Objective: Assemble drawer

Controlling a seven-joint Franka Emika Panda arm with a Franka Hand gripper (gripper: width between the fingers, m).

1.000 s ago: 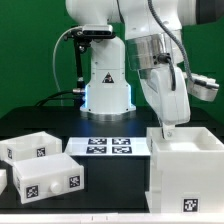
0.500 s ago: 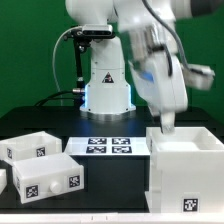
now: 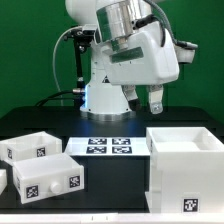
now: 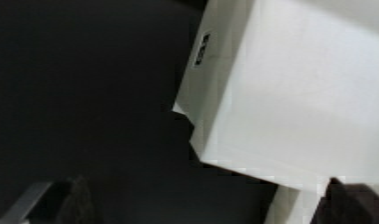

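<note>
The large white cube-shaped drawer housing (image 3: 187,164) stands at the exterior view's right, open at the top, with a tag low on its front. Two smaller white drawer boxes lie at the left: one open box (image 3: 32,146) behind, and one with a knob and tag (image 3: 45,178) in front. My gripper (image 3: 143,103) hangs in the air above and to the left of the housing, fingers apart and empty. In the wrist view the housing (image 4: 284,95) fills the upper right, and my dark fingertips (image 4: 40,203) show at the picture's bottom corners, apart.
The marker board (image 3: 108,146) lies flat on the black table between the boxes and the housing. The robot's white base (image 3: 106,90) stands behind it. A dark stand with a cable (image 3: 78,55) rises at the back left.
My gripper has risen from the housing's left wall and swung up and to the exterior view's left. The housing and boxes have not moved.
</note>
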